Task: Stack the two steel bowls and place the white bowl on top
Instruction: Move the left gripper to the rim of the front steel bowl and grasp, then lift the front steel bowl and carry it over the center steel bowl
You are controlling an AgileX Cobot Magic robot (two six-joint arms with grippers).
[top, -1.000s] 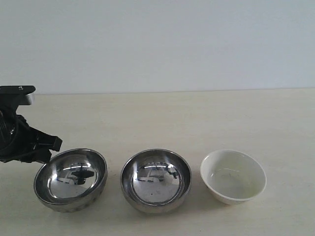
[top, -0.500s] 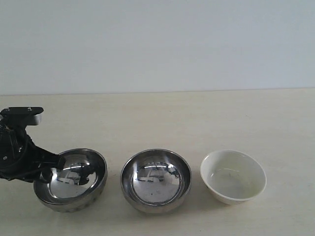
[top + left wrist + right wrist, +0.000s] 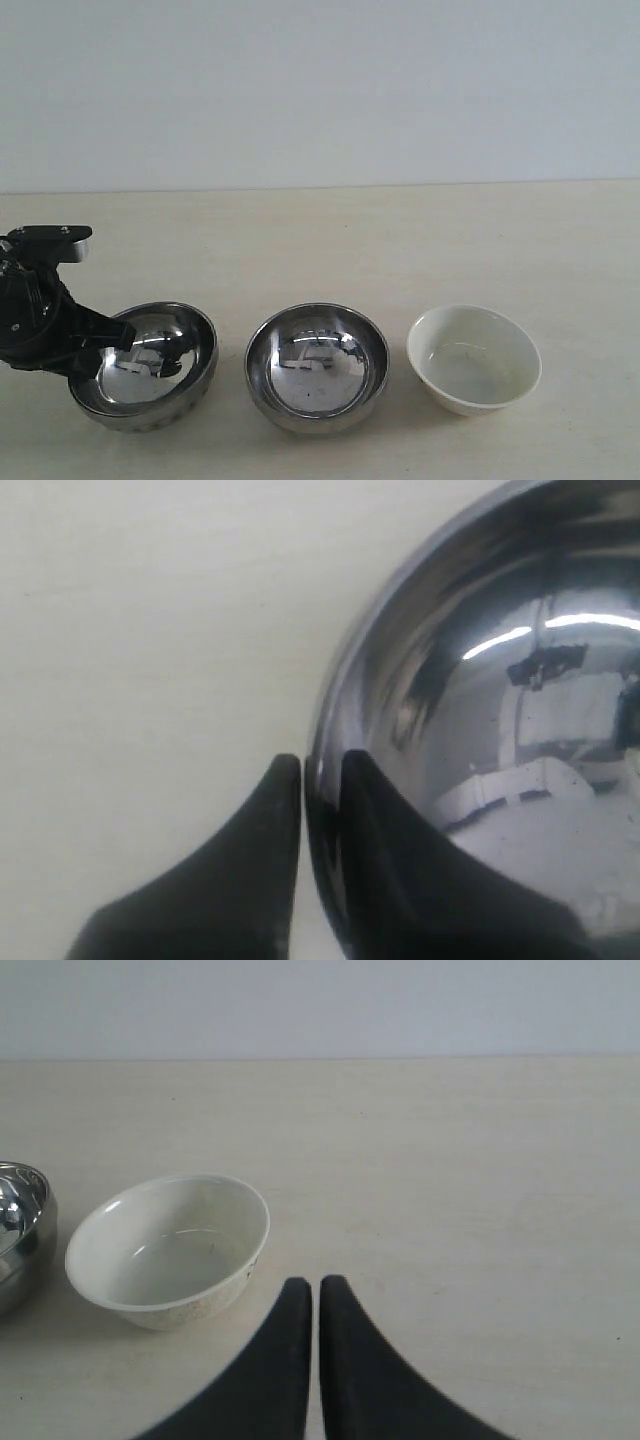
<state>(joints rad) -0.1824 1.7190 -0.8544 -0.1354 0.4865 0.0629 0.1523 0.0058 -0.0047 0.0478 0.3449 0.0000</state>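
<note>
Three bowls stand in a row along the near part of the pale worktop [image 3: 400,240], all upright and apart from one another. The left steel bowl [image 3: 165,362] is at the left, the middle steel bowl [image 3: 317,365] is beside it in the centre, and the white bowl [image 3: 473,358] is at the right. Nothing is stacked yet.

The left claw [image 3: 120,335] is at the left rim of the left steel bowl. In the left wrist view the left claw [image 3: 322,765] straddles that rim. One black finger [image 3: 250,880] is outside the left steel bowl [image 3: 520,730], over the worktop [image 3: 150,630], and the other finger [image 3: 400,880] is inside, against the mirrored wall. Only the thin rim fills the slit between them, so the claw is clenched on the bowl's rim. The bowl looks to be resting on the worktop, standing level.

In the right wrist view the right claw [image 3: 315,1285] has its two dark fingers drawn together with only a hairline gap, and it grips nothing. It hangs over bare worktop [image 3: 480,1210]. The white bowl [image 3: 170,1250] lies near the tips but clear of them, untouched, with its glossy inside open upward. Past it, a sliver of the middle steel bowl [image 3: 20,1230] shows at the picture's edge. A plain pale wall [image 3: 320,90] stands behind the far edge of the worktop.
</note>
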